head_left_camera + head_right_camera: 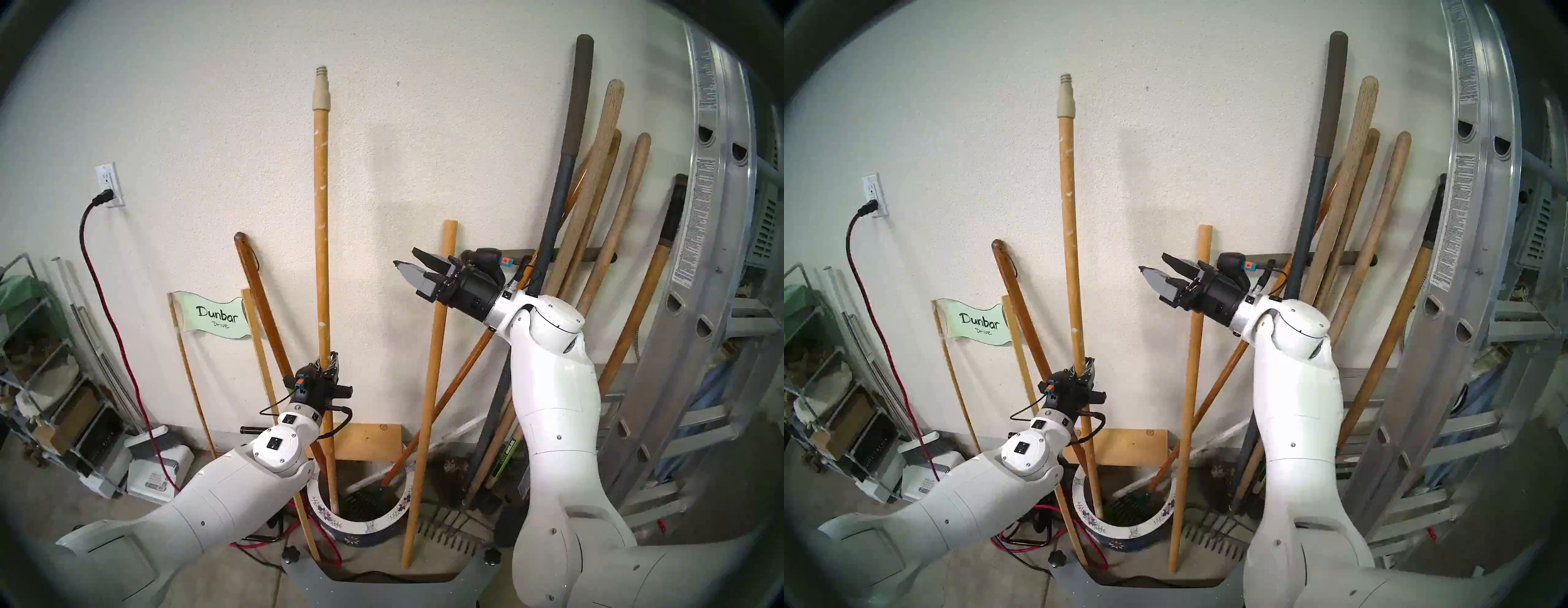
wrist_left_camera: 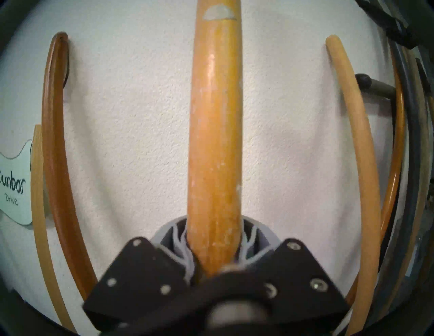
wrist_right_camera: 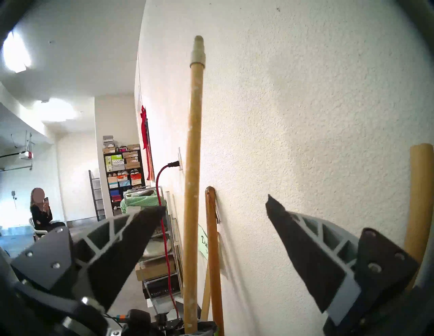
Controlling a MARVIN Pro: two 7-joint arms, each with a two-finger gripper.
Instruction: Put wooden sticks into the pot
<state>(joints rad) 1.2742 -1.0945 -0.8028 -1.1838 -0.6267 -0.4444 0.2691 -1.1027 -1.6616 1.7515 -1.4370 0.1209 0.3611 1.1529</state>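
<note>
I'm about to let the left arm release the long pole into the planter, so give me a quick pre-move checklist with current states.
1. Left gripper shut on the paint-flecked pole: ok.
2. Pole's lower end inside the planter rim: ok.
3. Pole resting on the planter's bottom: cannot tell, the bottom is hidden.
4. Pole near upright, not tipping: ok.
5. Right gripper open, empty and apart from the pole: ok.
6. Plain shorter pole in the planter: not ok, its foot stands on the floor outside the rim.

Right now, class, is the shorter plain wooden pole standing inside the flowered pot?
No: the shorter plain pole stands with its foot on the floor outside the pot, beside its rim.
</note>
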